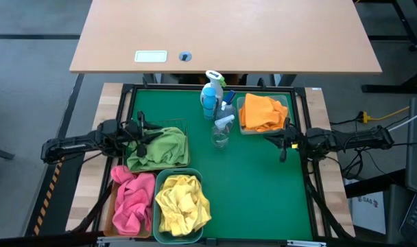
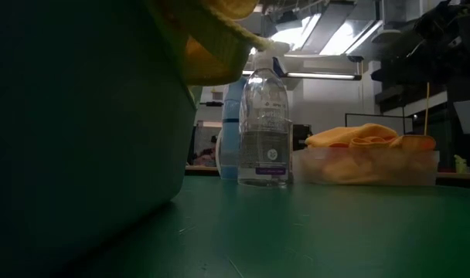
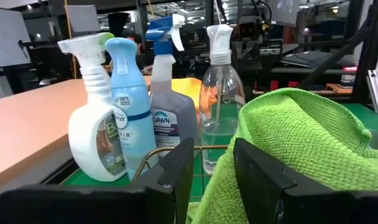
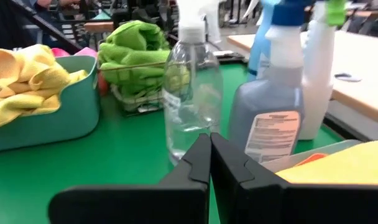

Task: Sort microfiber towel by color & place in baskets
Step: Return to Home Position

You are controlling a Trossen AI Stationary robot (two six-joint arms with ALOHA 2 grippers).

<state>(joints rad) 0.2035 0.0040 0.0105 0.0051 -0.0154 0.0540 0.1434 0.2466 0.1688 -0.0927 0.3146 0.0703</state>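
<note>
Arms flank the worktop point(image 1: 263, 199).
Left jaws open, empty, at wire basket point(image 1: 186, 130); right jaws closed beside clear basket point(image 1: 289, 113).

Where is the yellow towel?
In the high view, the yellow towel fills the teal bin at the left, beside the pink towel and near the green towel.

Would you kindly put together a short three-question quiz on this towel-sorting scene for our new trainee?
1. True or false: the orange towels lie in the clear bin.
2. Which colour of towel fills the wire basket? A pink, B green, C yellow.
3. Which one is shut: the left gripper or the right gripper?
Key: 1 true; 2 B; 3 the right gripper.
</note>
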